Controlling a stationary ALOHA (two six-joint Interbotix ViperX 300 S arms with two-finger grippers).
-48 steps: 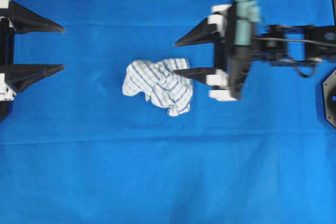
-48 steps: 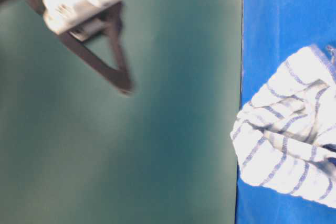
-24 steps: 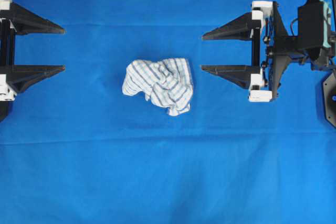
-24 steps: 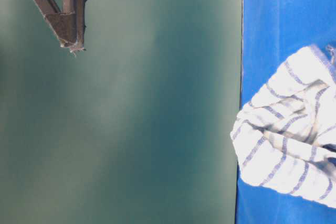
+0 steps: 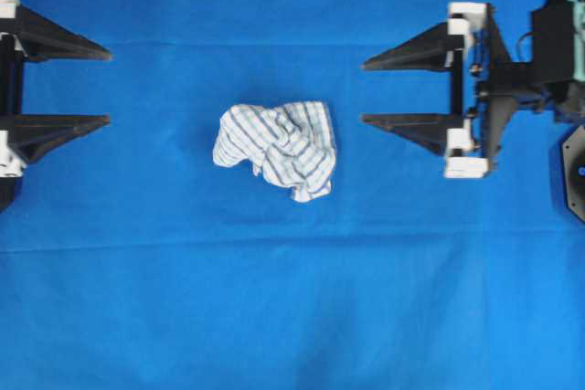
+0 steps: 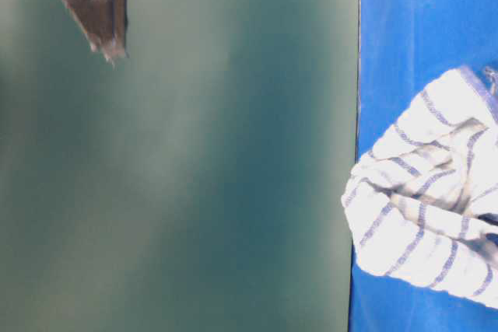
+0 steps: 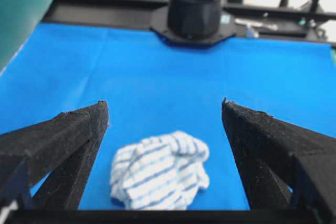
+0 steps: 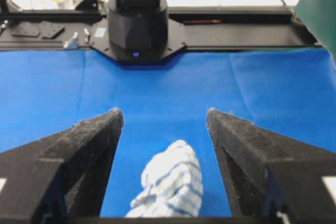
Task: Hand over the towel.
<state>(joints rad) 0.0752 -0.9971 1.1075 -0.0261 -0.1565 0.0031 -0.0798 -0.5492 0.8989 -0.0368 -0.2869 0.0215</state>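
The towel (image 5: pixel 278 147), a small white cloth with thin blue stripes, lies crumpled on the large blue cloth (image 5: pixel 292 299) near the middle. My right gripper (image 5: pixel 363 92) hovers open to the right of it, fingertips a short way clear of the fabric and nothing between them. At the far left edge my left gripper (image 5: pixel 109 85) stands open and empty, well apart from the towel. Both wrist views show the towel (image 7: pixel 159 170) (image 8: pixel 170 186) lying loose below and between the spread fingers. The table-level view has the towel (image 6: pixel 424 192) at its right edge.
The blue cloth covers the whole work surface. A black arm base (image 7: pixel 193 11) stands at the far side in the left wrist view, another arm base (image 8: pixel 137 24) in the right wrist view. A black plate (image 5: pixel 573 168) sits at the right edge.
My right gripper has drawn back to the right, away from the towel it overlapped a second ago. The towel lies unchanged. The left gripper has stayed put.
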